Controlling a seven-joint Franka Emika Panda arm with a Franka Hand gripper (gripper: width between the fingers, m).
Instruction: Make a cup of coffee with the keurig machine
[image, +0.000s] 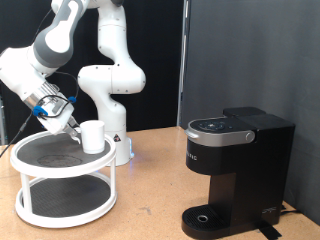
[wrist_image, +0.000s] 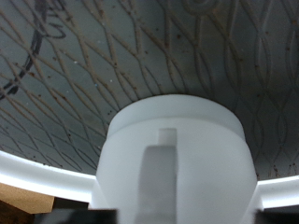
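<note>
The white arm (image: 95, 60) rose from its base at the exterior view's middle, bent over at the top and reached down toward that view's left. Its wrist tilted, with the hand pointing down and toward the view's right. The gripper (image: 74, 122) hung low at the end of the reach, blue marking on the hand just above the fingers. The jaws stood apart in the exterior view. In the wrist view the fingers themselves did not show clearly.
</note>
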